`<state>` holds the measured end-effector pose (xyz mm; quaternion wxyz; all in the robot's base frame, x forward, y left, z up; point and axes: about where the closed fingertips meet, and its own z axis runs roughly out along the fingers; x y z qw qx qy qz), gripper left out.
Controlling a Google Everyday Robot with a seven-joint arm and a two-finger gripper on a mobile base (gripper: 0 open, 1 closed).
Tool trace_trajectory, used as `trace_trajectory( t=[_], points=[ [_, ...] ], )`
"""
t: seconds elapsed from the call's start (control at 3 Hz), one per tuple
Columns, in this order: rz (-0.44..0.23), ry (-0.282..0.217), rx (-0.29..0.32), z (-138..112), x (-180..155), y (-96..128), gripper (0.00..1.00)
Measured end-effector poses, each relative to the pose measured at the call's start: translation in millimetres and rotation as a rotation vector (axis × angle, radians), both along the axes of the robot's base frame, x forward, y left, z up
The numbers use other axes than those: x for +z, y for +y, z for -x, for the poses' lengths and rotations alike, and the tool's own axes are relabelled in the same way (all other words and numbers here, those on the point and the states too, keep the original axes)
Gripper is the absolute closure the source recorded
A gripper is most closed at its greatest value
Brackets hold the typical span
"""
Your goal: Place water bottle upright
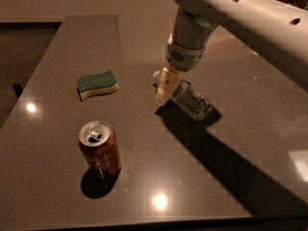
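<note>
The water bottle (pixel 191 101) is clear and ribbed and lies on its side on the dark table (pixel 231 143), right of centre. Its white cap end (pixel 157 75) points to the upper left and its base to the lower right. My gripper (pixel 162 89) comes down from the big white arm (pixel 192 37) and sits at the bottle's neck end, low over the table and against the bottle. The neck and label band are hidden behind the gripper.
A green and cream sponge (pixel 97 84) lies left of the bottle. An open red soda can (pixel 99 149) stands upright at the front left. The table's left edge runs close to the sponge and can. The arm's shadow falls across the table's right side.
</note>
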<state>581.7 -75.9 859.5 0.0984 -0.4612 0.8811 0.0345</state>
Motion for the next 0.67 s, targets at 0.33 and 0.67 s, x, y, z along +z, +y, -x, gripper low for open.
trace_trajectory(
  t=[0.33,0.67],
  points=[
    [-0.006,0.027,-0.018,-0.9,-6.2,-3.9,0.45],
    [-0.031,0.033,0.007,-1.1,-0.5,-5.4,0.69]
  ],
)
